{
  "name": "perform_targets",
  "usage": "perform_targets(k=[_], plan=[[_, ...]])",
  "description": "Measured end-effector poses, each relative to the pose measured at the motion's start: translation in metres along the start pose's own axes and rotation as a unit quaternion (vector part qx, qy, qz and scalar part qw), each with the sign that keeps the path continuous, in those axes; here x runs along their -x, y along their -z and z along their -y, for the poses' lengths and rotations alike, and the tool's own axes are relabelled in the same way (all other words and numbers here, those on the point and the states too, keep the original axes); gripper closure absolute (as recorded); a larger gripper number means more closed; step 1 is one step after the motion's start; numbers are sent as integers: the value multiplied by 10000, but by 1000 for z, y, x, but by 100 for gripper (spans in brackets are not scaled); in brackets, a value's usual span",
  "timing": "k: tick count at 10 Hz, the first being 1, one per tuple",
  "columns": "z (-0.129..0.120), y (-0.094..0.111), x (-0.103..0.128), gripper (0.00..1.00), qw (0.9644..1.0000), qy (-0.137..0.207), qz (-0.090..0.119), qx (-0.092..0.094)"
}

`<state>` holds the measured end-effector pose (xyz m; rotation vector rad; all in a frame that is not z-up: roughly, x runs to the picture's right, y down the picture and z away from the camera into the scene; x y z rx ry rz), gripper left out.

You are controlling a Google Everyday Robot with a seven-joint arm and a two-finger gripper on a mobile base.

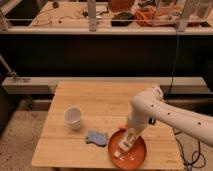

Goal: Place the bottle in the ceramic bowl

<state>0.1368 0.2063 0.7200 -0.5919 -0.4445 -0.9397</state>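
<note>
— While the arm [165, 112] reaches in from 3 o'clock, what else sits on the table [100, 97]?
— A white cup [73, 117] at 9 o'clock of the bowl [139, 156], well apart, and a blue cloth [96, 137] just beside the bowl's rim.
— And the bottle [123, 146]?
— Inside the bowl, pale, long axis running from 7 to 1 o'clock.
— The gripper [131, 134]?
— Low over the bowl, at the bottle's upper end. I cannot tell whether it grips. The arm's far end is cut off at the frame's edge.
</note>
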Motion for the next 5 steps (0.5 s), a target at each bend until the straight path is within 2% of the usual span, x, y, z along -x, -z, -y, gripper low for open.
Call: perform_targets(k=[2,3,4,5], plan=[[0,-1,-1,57,10000,9,-12,-2],[-1,-1,-2,62,10000,7,-13,-2],[-1,-1,-1,64,10000,9,-2,-3],[-1,-1,-1,60,10000,9,6,-9]])
